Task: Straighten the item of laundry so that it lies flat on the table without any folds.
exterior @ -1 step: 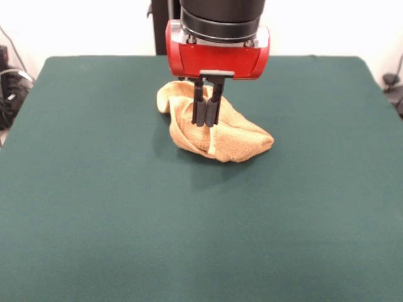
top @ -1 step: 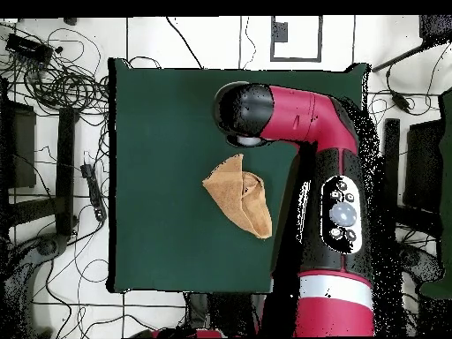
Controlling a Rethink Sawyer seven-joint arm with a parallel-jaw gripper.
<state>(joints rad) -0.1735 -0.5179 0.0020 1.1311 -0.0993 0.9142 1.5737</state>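
Seen from the front, the green table (exterior @ -1 step: 94, 207) lies bare along its left side, with dark cables (exterior @ -1 step: 9, 88) bunched on the floor past that edge. Near the middle of the far half sits the towel (exterior @ -1 step: 239, 135), a golden-orange terry cloth crumpled into a folded heap, one rounded lump at its left end and a pointed corner reaching toward the right. A paler hem runs down a fold near its middle. The red and black arm (exterior @ -1 step: 217, 53) comes down on the near side of the heap, and its gripper (exterior @ -1 step: 206, 119) hangs in front of the towel with the two black fingers (exterior @ -1 step: 199, 107) drawn narrow, close side by side. Whether they pinch any cloth cannot be told from here. To the right the tabletop is bare again.

From overhead, the towel (top @ -1 step: 238, 199) shows as a folded wedge lying a little right of the table's centre, and the arm (top @ -1 step: 327, 159) stands along the table's right edge, its elbow bending in beyond the cloth.
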